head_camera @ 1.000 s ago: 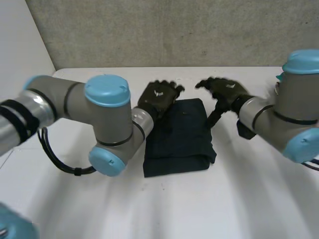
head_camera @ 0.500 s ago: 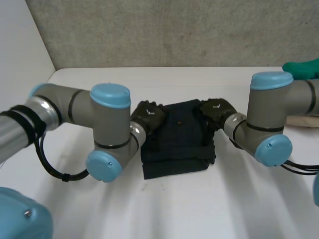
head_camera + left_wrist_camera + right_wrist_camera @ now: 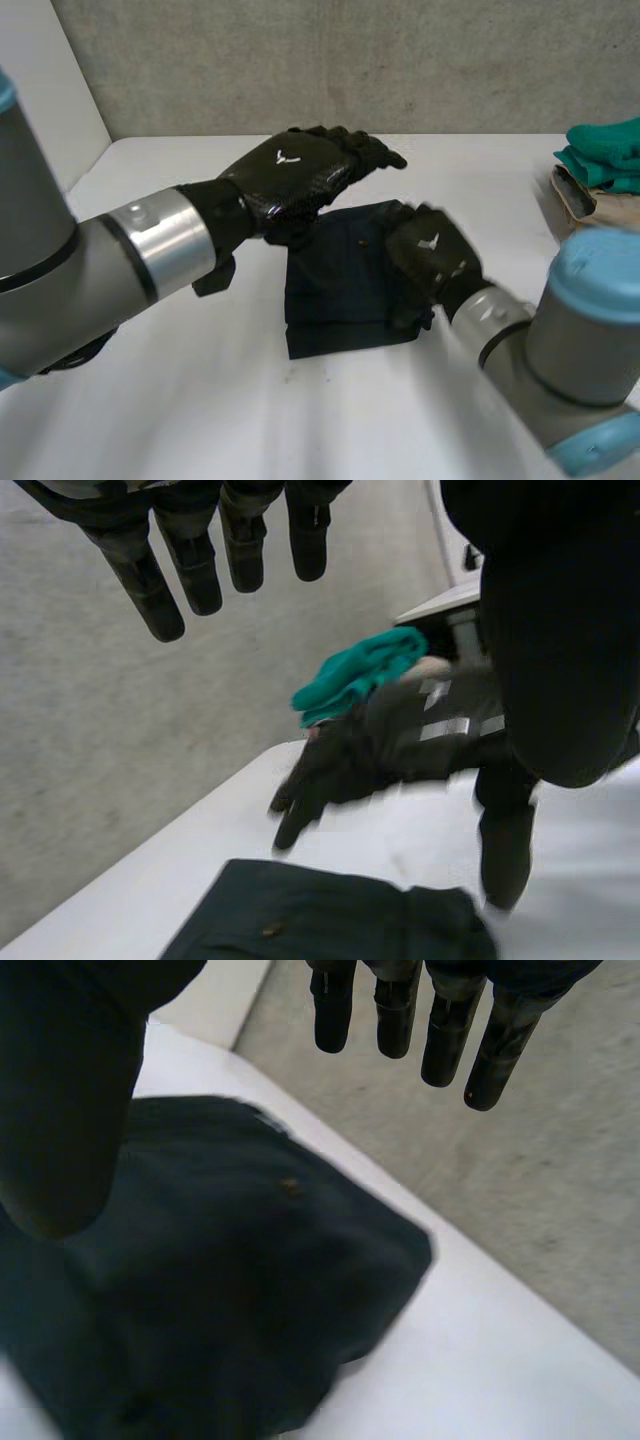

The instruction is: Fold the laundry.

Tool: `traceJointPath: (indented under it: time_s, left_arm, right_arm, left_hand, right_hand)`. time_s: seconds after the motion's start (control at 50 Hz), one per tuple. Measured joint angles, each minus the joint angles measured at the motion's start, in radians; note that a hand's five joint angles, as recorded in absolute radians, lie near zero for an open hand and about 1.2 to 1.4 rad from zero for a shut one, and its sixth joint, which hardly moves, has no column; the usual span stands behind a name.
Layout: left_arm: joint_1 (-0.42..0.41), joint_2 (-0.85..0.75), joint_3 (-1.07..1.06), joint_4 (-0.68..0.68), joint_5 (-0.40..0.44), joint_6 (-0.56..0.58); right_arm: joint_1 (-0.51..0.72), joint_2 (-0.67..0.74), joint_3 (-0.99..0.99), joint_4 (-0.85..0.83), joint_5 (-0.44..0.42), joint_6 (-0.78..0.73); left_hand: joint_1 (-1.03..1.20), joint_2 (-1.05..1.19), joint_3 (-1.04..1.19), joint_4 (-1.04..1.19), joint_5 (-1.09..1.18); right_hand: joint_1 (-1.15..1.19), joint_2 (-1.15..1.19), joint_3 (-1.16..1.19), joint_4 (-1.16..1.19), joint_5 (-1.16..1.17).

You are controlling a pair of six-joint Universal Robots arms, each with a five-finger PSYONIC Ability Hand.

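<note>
1. On white counter [image 3: 300, 420], mid: dark folded cloth [image 3: 340, 300], looks done; any low sweep cd drag it & undo layers.
2. L hand [image 3: 300, 180]: fingers straight, empty, raised over cloth's far-left corner; low risk.
3. R hand [image 3: 430, 255]: fingers straight, empty, close over cloth's right edge; cd snag it.
4. Teal cloth [image 3: 605, 150], far right, well apart; a wide swing cd knock it.

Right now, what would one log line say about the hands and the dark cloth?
laundry: folded dark navy garment flat on white table | left hand: open, hovering above garment | right hand: open, over garment's edge
</note>
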Motion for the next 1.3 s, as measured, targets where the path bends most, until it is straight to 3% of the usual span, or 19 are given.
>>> traceJointPath:
  time_s: [0.12, 0.34, 0.64, 0.68, 0.7, 0.76, 0.78, 0.84, 0.86, 0.88, 1.06, 1.2, 1.3]
  left_arm:
    - [0.025, 0.043, -0.048, 0.002, 0.082, -0.004]
    - [0.032, 0.045, -0.044, 0.008, 0.084, -0.003]
    - [0.035, 0.042, -0.043, 0.008, 0.082, -0.008]
    - [0.036, 0.042, -0.043, 0.008, 0.082, -0.008]
    - [0.037, 0.042, -0.043, 0.008, 0.082, -0.008]
    - [0.040, 0.042, -0.043, 0.008, 0.083, -0.008]
    - [0.042, 0.042, -0.043, 0.008, 0.083, -0.008]
    - [0.045, 0.042, -0.044, 0.008, 0.083, -0.008]
    - [0.049, 0.042, -0.044, 0.008, 0.083, -0.008]
    - [0.052, 0.043, -0.044, 0.008, 0.083, -0.008]
    - [0.066, 0.047, -0.042, 0.008, 0.082, -0.009]
    - [0.076, 0.069, -0.042, 0.008, 0.081, -0.011]
    - [0.080, 0.085, -0.044, 0.008, 0.081, -0.012]
  right_arm:
    - [0.036, 0.080, 0.051, -0.115, 0.001, -0.009]
    - [0.063, 0.321, -0.046, -0.300, 0.021, -0.156]
    - [0.078, 0.453, -0.272, -0.296, 0.102, -0.180]
    - [0.078, 0.465, -0.298, -0.281, 0.101, -0.178]
    - [0.078, 0.480, -0.330, -0.262, 0.097, -0.175]
    - [0.077, 0.506, -0.386, -0.227, 0.088, -0.169]
    - [0.076, 0.514, -0.403, -0.217, 0.084, -0.167]
    - [0.075, 0.529, -0.432, -0.201, 0.076, -0.165]
    - [0.074, 0.545, -0.461, -0.183, 0.065, -0.163]
    - [0.073, 0.559, -0.490, -0.167, 0.055, -0.162]
    - [0.048, 0.576, -0.601, -0.136, 0.016, -0.157]
    - [-0.026, 0.506, -0.727, -0.145, -0.003, -0.138]
    - [-0.122, 0.425, -0.804, -0.155, -0.089, -0.086]
  left_hand:
    - [0.000, 0.000, 0.000, 0.000, 0.000]
    - [0.000, 0.000, 0.000, 0.000, 0.000]
    - [0.000, 0.000, 0.000, 0.000, 0.000]
    - [0.000, 0.000, 0.000, 0.000, 0.000]
    - [0.000, 0.000, 0.000, 0.000, 0.000]
    - [0.000, 0.000, 0.000, 0.000, 0.000]
    - [0.000, 0.000, 0.000, 0.000, 0.000]
    - [0.000, 0.000, 0.000, 0.000, 0.000]
    - [0.000, 0.000, 0.000, 0.000, 0.000]
    - [0.000, 0.000, 0.000, 0.000, 0.000]
    - [0.000, 0.000, 0.000, 0.000, 0.000]
    - [0.000, 0.000, 0.000, 0.000, 0.000]
    - [0.000, 0.000, 0.000, 0.000, 0.000]
  right_hand:
    - [0.000, 0.000, 0.000, 0.000, 0.000]
    - [0.000, 0.000, 0.000, 0.000, 0.000]
    - [0.044, 0.041, 0.047, 0.034, 0.038]
    - [0.097, 0.098, 0.108, 0.085, 0.083]
    - [0.258, 0.284, 0.299, 0.256, 0.195]
    - [0.435, 0.526, 0.521, 0.486, 0.401]
    - [0.546, 0.693, 0.701, 0.654, 0.559]
    - [0.600, 0.776, 0.768, 0.739, 0.643]
    - [0.715, 0.935, 0.905, 0.899, 0.807]
    - [0.734, 0.949, 0.923, 0.923, 0.831]
    - [0.758, 0.949, 0.934, 0.932, 0.840]
    - [0.774, 0.949, 0.934, 0.932, 0.840]
    - [0.774, 0.949, 0.943, 0.947, 0.862]
